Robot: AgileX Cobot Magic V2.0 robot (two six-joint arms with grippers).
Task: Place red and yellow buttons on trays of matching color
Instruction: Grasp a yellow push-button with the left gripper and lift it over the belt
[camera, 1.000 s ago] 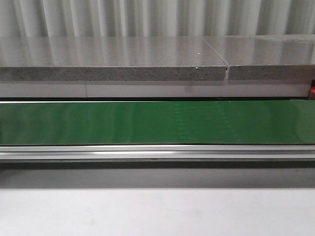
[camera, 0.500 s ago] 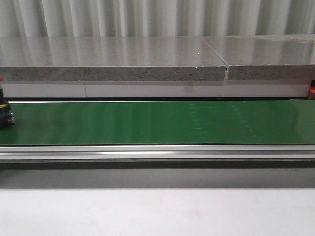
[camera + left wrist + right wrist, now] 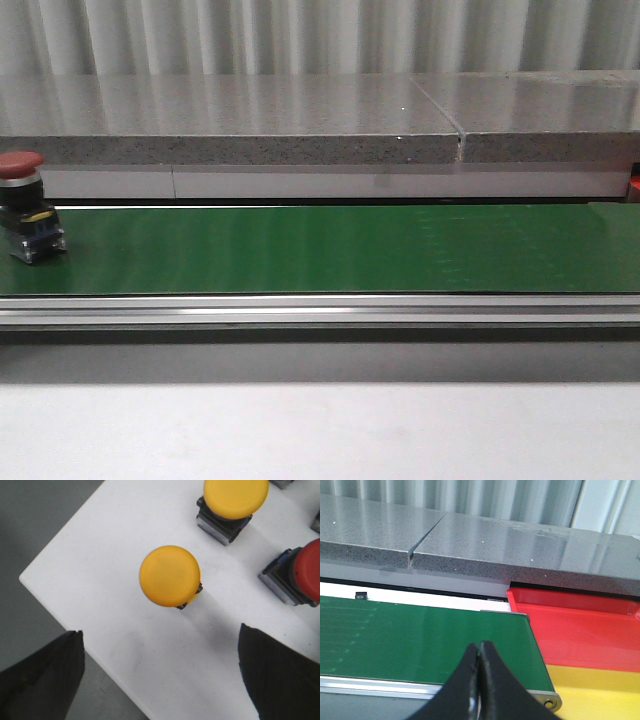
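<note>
A red button [image 3: 24, 205] on a black base rides the green conveyor belt [image 3: 320, 250] at the far left of the front view. Neither gripper shows in that view. In the left wrist view my left gripper [image 3: 160, 672] is open above a white surface [image 3: 165, 645], with a yellow button [image 3: 170, 576] just beyond its fingers. A second yellow button [image 3: 235, 497] and a red button [image 3: 307, 575] stand farther along. In the right wrist view my right gripper [image 3: 480, 652] is shut and empty over the belt's end, beside the red tray [image 3: 580, 630] and yellow tray [image 3: 600, 695].
A grey speckled stone ledge [image 3: 230, 125] runs behind the belt. An aluminium rail [image 3: 320, 310] borders the belt's near side. The white surface's corner edge [image 3: 22, 577] drops to grey floor near my left gripper.
A red button has come into the front view from the left edge on the belt and moved a little to the right.
</note>
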